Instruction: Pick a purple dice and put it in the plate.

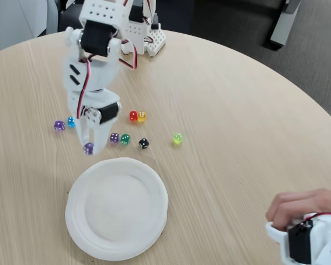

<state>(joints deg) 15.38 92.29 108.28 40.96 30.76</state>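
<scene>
- We see the white robot arm [94,66] reaching down over a round wooden table [237,110] in the fixed view.
- Its gripper [90,148] points down, and its two fingers are closed on a purple dice [89,147] — the little cube sits right at the fingertips.
- We cannot tell if that dice is touching the table or lifted just off it.
- The plate [117,207] is big, round and white, and it lies just below the gripper in the picture, close to the fingertips. There is nothing in it.
- To the left of the gripper, a bit higher in the picture, we see another purple dice [59,126] with a blue die [71,121] just beside it.
- Just to the right of the gripper sits a third purple dice [115,138], and a dark green die [125,139] is right next to it.
- A black die [144,143] comes next on that side, and a light green die [177,138] lies farther out.
- Up and to the right of the gripper, a red die [133,116] and an orange die [142,116] sit side by side, touching or nearly so.
- Far from the gripper, in the bottom right corner, a person's hand [303,207] rests on another white robot part [309,243] with a black motor.
</scene>
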